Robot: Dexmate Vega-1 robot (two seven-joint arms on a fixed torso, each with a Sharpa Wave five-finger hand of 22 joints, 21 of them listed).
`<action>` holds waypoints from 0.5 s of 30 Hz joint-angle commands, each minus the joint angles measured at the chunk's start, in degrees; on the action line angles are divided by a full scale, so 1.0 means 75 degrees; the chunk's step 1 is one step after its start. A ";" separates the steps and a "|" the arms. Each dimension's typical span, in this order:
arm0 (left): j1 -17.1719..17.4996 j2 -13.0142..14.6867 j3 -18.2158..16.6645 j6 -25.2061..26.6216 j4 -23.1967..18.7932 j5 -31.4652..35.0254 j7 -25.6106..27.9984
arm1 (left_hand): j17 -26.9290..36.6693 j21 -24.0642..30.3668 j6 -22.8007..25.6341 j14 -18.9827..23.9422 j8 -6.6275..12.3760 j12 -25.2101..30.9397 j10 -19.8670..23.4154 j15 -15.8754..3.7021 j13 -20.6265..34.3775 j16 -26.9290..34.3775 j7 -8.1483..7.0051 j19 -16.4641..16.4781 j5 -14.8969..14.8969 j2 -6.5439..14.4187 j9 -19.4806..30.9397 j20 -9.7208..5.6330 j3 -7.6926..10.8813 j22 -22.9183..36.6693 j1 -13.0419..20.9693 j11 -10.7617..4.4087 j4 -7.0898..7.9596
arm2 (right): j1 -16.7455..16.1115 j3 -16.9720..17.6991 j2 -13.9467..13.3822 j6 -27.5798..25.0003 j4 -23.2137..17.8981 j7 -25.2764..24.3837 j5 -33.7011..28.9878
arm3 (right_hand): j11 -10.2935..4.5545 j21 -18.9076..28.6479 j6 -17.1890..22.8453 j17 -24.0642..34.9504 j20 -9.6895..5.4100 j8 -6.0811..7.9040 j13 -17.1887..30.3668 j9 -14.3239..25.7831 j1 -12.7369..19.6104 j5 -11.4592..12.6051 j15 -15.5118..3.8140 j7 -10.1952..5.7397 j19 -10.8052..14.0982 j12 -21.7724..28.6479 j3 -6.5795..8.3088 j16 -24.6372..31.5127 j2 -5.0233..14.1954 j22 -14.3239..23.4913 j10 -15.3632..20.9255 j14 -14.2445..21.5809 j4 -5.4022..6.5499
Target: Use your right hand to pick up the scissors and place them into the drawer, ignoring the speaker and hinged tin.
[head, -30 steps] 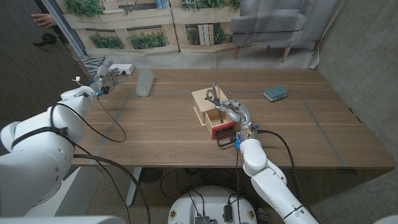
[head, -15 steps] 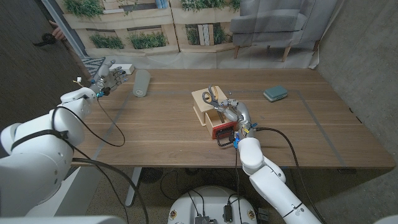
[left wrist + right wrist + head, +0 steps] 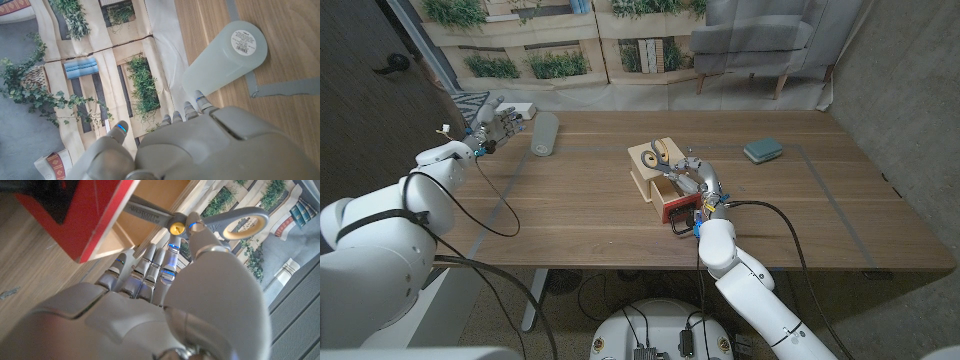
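The scissors [image 3: 659, 152], grey-handled with yellow inside the loops, tilt over the small wooden drawer box [image 3: 643, 170]. Its red-fronted drawer [image 3: 674, 209] is pulled out towards me. My right hand [image 3: 696, 182] pinches the scissors by their pivot. In the right wrist view the thumb presses at the yellow screw, the scissors [image 3: 239, 222] have their blades reaching into the open drawer [image 3: 75, 215], and my right hand [image 3: 165, 305] has its fingers under the blades. My left hand [image 3: 496, 122] hovers at the far left with fingers apart, holding nothing.
A pale green cylindrical speaker [image 3: 546, 133] lies just beyond my left hand [image 3: 200, 145], close to the fingertips in the left wrist view [image 3: 225, 57]. The teal hinged tin [image 3: 762, 150] sits at the far right. Grey tape lines run across the table [image 3: 570, 220].
The scissors have tipped from upright to lying lower over the box, blades towards the drawer. A person's hand at the far left has left the picture. The left hand stays put.
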 commanded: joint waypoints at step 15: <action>0.0152 -0.0015 0.0122 -0.0297 -0.0003 -0.0373 -0.0467 | 0.0015 -0.0058 0.0011 -0.0504 -0.0018 -0.0010 -0.0352 0.0035 0.0017 -0.0035 0.0022 -0.0398 0.0019 0.0246 0.0037 0.0021 -0.0063 0.0026 -0.0011 -0.0009 0.0003 | 0.0337 -0.0491 0.0024 -0.1227 -0.0110 -0.0185 -0.0787 | -0.0027 0.0041 0.0596 -0.0020 0.0030 0.0475 -0.0166 0.1367 -0.0317 0.0017 -0.0137 -0.0229 -0.0091 -0.0129 0.0781 0.0066 0.0148 0.0042 0.0166 -0.0115 0.0895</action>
